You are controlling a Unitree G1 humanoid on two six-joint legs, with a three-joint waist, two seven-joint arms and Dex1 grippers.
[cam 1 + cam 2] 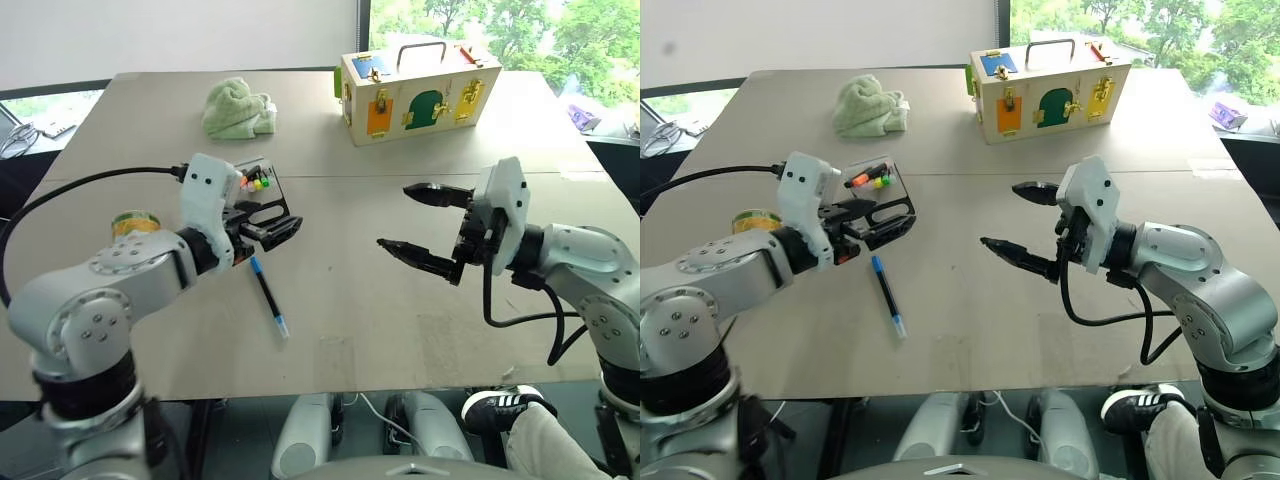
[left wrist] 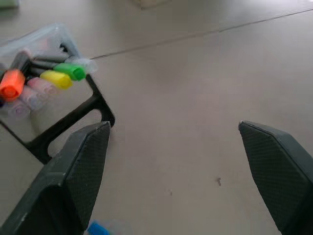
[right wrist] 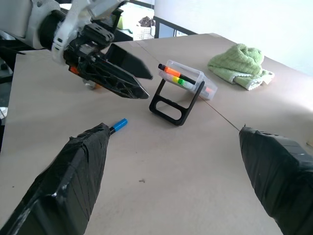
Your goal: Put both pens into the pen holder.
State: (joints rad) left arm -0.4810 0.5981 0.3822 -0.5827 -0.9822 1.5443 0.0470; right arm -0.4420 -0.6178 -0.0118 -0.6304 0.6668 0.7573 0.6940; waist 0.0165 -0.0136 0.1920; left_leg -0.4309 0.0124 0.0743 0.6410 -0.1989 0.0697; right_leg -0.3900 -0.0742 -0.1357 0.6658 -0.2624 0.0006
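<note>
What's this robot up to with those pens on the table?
It is tidying pens into the small black plastic pen holder. The orange-capped pen already sits in it among coloured markers. The slim blue-capped pen lies on the grey table. The left claw hangs open beside the holder, holding nothing; the right claw waits open above the table.

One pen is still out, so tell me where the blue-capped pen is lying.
In the head views the blue-capped pen lies flat on the table, on the robot's left, just below the open left gripper and on the robot's side of the pen holder.

Blue-capped black pen (image 1: 885, 296), green cloth (image 1: 870, 106)
</note>
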